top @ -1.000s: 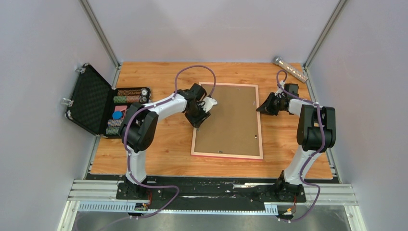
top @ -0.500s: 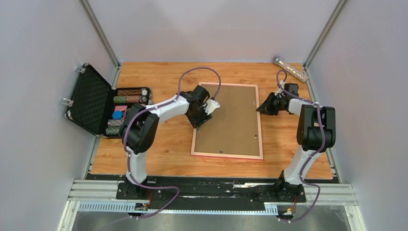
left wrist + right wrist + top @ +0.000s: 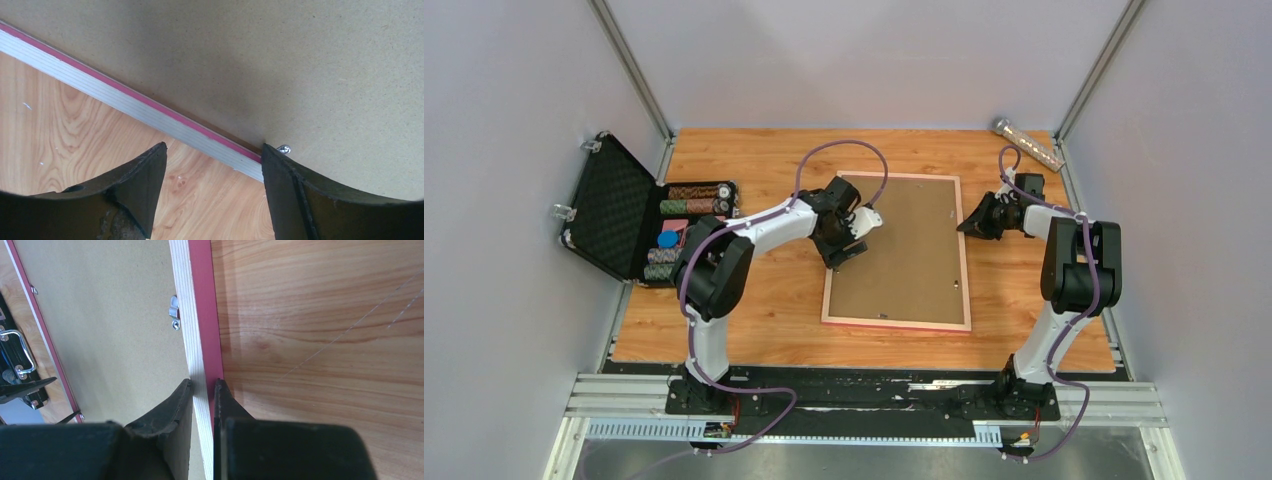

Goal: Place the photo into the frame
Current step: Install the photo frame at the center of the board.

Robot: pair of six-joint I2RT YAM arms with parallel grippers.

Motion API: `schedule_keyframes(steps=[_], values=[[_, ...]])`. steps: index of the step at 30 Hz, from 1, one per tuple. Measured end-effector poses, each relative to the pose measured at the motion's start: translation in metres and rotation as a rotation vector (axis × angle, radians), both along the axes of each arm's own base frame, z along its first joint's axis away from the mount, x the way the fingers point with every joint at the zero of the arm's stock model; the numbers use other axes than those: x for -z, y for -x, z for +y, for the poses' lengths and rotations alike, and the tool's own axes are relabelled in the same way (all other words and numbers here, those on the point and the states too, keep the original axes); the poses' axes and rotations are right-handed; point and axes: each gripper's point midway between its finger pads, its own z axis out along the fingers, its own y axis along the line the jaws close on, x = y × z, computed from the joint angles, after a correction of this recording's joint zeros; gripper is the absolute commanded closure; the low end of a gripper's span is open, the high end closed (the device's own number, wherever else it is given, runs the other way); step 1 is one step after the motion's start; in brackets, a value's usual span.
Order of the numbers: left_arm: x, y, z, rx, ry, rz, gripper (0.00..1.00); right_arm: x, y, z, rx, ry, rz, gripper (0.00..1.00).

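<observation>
Overhead, the frame (image 3: pixel 894 323) lies face down in the middle of the wooden tabletop (image 3: pixel 754 310), with its brown backing board (image 3: pixel 904 250) facing up. The left hand (image 3: pixel 852 240) is at the frame's left rail and the right hand (image 3: pixel 969 226) at its right rail. An open black case (image 3: pixel 609 205) sits at the tabletop's left edge.

Left wrist view: the fingers (image 3: pixel 140 180) stand wide apart and hold nothing. One is over bare wood, the other at a small metal clip (image 3: pixel 284 148) on the board's edge.

Right wrist view: the right hand is narrow, pinching the frame's rail between its fingers.
</observation>
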Motion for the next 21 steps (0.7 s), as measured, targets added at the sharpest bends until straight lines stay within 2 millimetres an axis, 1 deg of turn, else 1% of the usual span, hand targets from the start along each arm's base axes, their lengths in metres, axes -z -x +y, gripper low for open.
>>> schedule_keyframes(steps=[6,9,10,14,18,21], values=[[-0.003,0.002,0.003,-0.055,0.041,0.052,0.12,0.0,-0.001,0.0,0.0,0.001,-0.002,1.0],[-0.01,0.002,0.005,-0.12,0.085,0.103,0.11,0.0,-0.001,0.0,0.0,0.0,-0.002,1.0],[-0.013,-0.001,0.005,-0.148,0.104,0.11,0.1,0.0,-0.001,0.0,-0.001,0.0,-0.002,1.0],[-0.03,-0.024,0.008,-0.265,0.184,0.104,0.1,0.0,-0.001,0.0,-0.001,0.0,-0.002,1.0],[-0.047,-0.058,0.013,-0.391,0.245,0.056,0.1,0.0,-0.001,0.0,-0.001,0.0,-0.002,1.0],[-0.049,-0.081,0.012,-0.455,0.26,0.027,0.1,0.0,-0.001,0.0,-0.001,0.0,-0.002,1.0]])
